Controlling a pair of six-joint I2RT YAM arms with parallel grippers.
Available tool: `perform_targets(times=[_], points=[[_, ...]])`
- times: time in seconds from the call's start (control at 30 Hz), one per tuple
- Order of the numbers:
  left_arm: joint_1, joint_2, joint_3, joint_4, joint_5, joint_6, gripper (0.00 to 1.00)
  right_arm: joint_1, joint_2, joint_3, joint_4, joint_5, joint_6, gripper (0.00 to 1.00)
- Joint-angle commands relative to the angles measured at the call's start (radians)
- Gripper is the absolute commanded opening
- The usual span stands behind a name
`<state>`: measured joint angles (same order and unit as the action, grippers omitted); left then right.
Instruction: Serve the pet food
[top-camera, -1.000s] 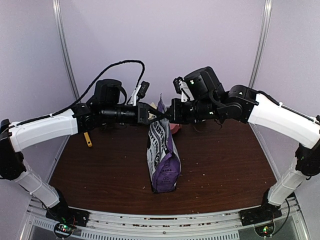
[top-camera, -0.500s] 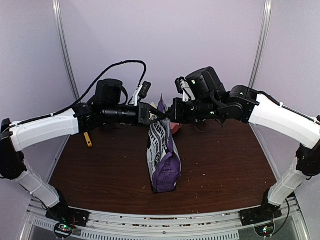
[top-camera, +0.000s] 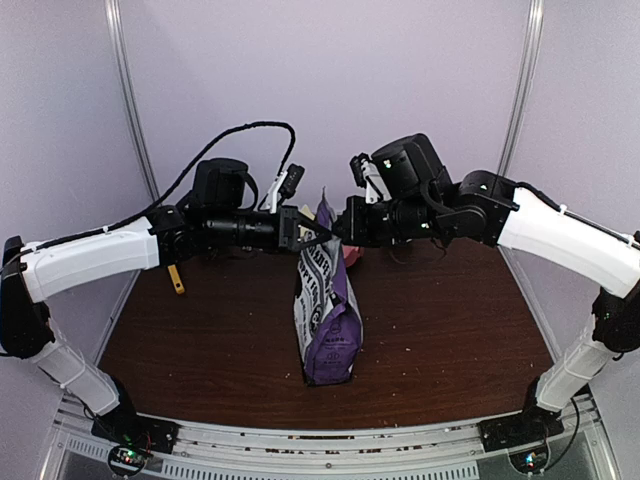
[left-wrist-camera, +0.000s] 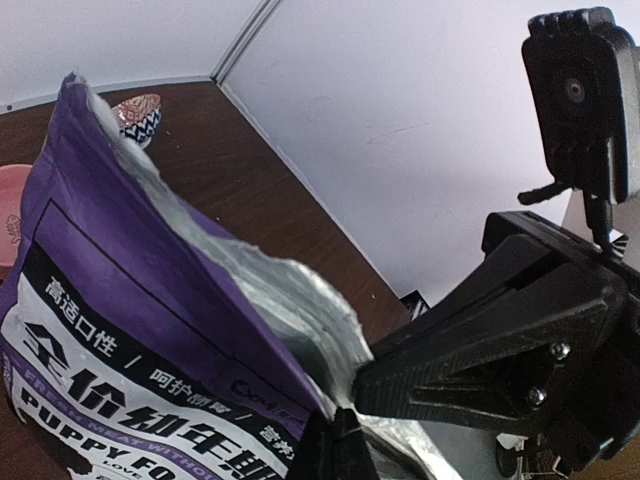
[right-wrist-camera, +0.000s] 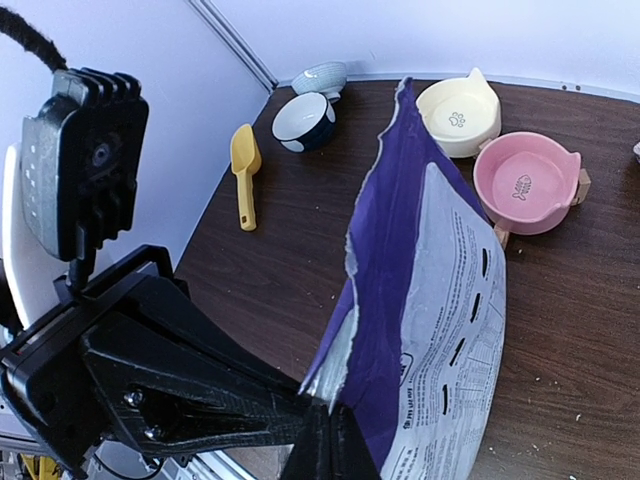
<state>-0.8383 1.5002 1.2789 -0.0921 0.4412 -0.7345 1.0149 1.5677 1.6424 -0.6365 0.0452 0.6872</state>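
The purple "PUPPY FOOD" bag stands upright mid-table, its torn top open and silver lining showing in the left wrist view. My left gripper is shut on the bag's top edge from the left. My right gripper is shut on the same top edge from the right, next to the white back label. The two sets of fingertips nearly meet. The pet food is hidden inside the bag; no kibble shows.
A yellow scoop lies at the left of the table. Behind the bag stand a pink bowl, a cream bowl, a dark blue bowl and a patterned bowl. Crumbs dot the brown tabletop.
My left gripper has just closed on the bag's top; the right keeps its pinch. The left wrist has stayed in place. The bag stands as before.
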Motion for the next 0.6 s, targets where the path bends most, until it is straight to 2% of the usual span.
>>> perform_targets(times=[0.0, 0.1, 0.2, 0.4, 0.57], points=[[-0.002, -0.057, 0.042, -0.081, -0.147, 0.052, 0.00, -0.007, -0.030, 0.023, -0.081, 0.113, -0.002, 0.00], [0.010, -0.131, 0.025, -0.183, -0.300, 0.061, 0.00, -0.027, -0.069, 0.018, -0.163, 0.220, 0.008, 0.00], [0.037, -0.203, -0.012, -0.234, -0.355, 0.059, 0.00, -0.061, -0.134, -0.039, -0.183, 0.266, 0.017, 0.00], [0.054, -0.257, -0.012, -0.300, -0.366, 0.055, 0.00, -0.096, -0.209, -0.104, -0.196, 0.280, 0.031, 0.00], [0.054, -0.235, 0.007, -0.297, -0.337, 0.060, 0.00, -0.095, -0.215, -0.116, -0.177, 0.262, 0.031, 0.00]])
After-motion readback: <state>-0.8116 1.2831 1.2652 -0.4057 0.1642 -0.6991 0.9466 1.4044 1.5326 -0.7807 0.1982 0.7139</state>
